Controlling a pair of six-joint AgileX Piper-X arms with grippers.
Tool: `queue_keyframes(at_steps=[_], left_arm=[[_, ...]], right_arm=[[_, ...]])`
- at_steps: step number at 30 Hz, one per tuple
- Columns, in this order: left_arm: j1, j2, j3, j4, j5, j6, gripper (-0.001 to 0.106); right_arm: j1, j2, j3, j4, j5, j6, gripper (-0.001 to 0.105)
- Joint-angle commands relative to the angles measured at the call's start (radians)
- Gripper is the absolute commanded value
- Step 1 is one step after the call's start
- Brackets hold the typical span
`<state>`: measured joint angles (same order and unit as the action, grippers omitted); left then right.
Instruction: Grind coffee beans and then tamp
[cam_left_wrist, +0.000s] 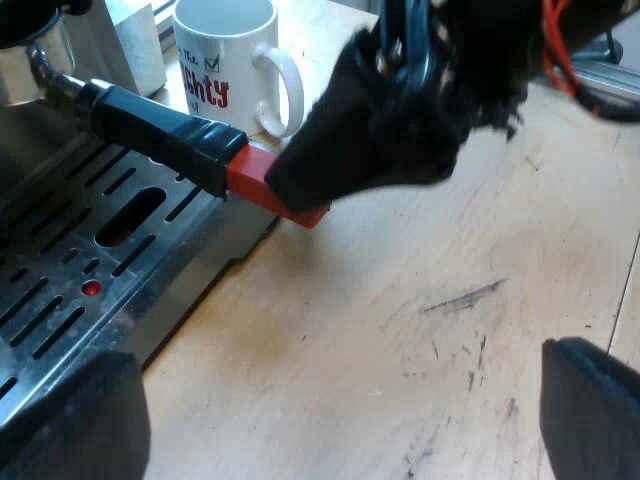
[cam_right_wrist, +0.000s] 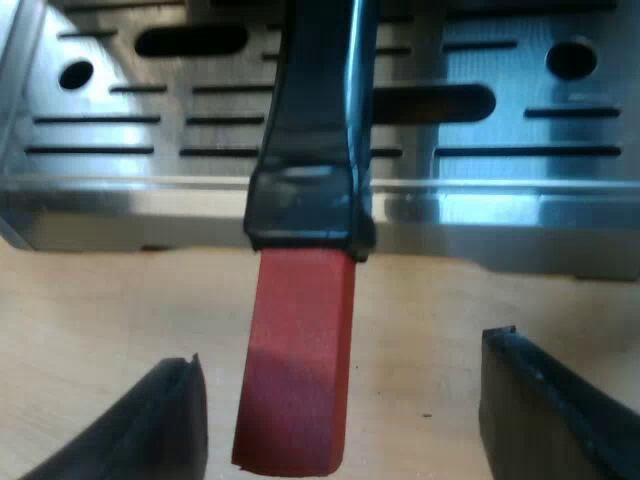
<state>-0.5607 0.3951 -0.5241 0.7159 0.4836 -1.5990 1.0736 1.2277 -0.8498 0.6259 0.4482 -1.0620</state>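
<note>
- Left gripper (cam_left_wrist: 330, 425) — fingers spread wide with nothing between them, hanging over the bare table (cam_left_wrist: 430, 330) just off the lip of the espresso machine's drip tray (cam_left_wrist: 70, 280).
- The holder (cam_left_wrist: 40, 55) sits up at the machine's front. Its dark handle (cam_left_wrist: 160, 135) runs out over the tray grille, and the red end (cam_left_wrist: 250, 178) juts past the tray's lip above the table.
- A mug (cam_left_wrist: 225, 60) stands on the table beyond the handle, near it but apart.
- Seen from the left wrist, the right gripper (cam_left_wrist: 385, 130) is right at the red end, far closer to it than my left.
- In its own wrist view the right gripper is open. One finger (cam_right_wrist: 150, 425) stands on each side of the red end, with a gap of table showing on both sides, so there is no contact yet that I can see.
- Key relation — the handle's long axis points straight out of the machine at the right gripper and runs lengthwise down the middle of the open fingers. Closing would pinch the red end across its width.
- Judgement: the right arm takes this one. It should advance slightly so the pads seat further onto the red end before closing, since a hold on the very tip may slip when the handle is turned.
</note>
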Motion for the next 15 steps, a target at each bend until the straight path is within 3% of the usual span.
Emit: queue_keyframes(at_steps=[1, 15], left_arm=[[-0.006, -0.001, -0.003, -0.003, 0.007, 0.004, 0.08], [-0.006, -0.001, -0.003, -0.003, 0.007, 0.004, 0.08]], right_arm=[[-0.004, 0.01, -0.011, -0.023, -0.007, -0.005, 0.059], [-0.004, 0.087, -0.012, -0.07, 0.051, -0.012, 0.059]])
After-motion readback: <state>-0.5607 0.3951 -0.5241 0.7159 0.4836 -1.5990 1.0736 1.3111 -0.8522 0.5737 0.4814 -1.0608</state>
